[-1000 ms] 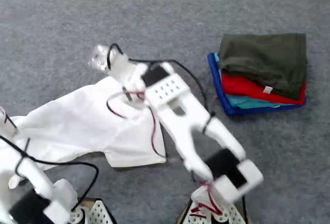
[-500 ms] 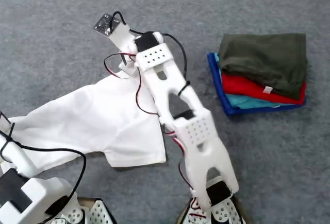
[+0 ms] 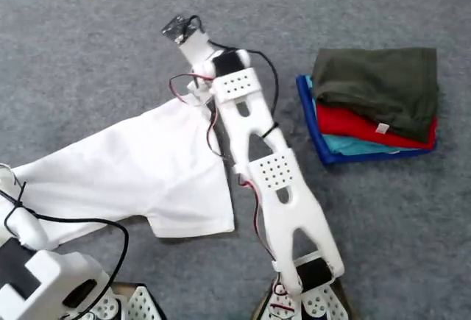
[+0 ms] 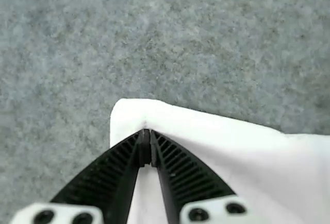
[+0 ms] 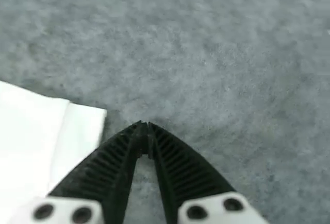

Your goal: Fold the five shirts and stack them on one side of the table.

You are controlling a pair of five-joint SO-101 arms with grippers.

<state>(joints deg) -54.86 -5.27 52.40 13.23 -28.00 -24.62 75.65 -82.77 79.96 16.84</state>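
White cloth spread flat: the last shirt (image 3: 140, 176) lies on the grey counter (image 3: 88, 48), well apart from the four-shirt stack (image 3: 375, 103). Left gripper (image 4: 145, 140) fingers pinch a corner; right gripper (image 5: 144, 131) fingers, pressed together, rest beside its edge, apparently needing to open and grasp before folding.

An unfolded shirt (image 3: 125, 176) lies spread across the left half of the table (image 3: 88, 55), well apart from the stack of folded shirts (image 3: 372, 103) on the right side. The left gripper (image 4: 146, 134) pinches the shirt's left-hand corner. The right gripper (image 5: 143, 126) sits closed on the table just beside its far corner.
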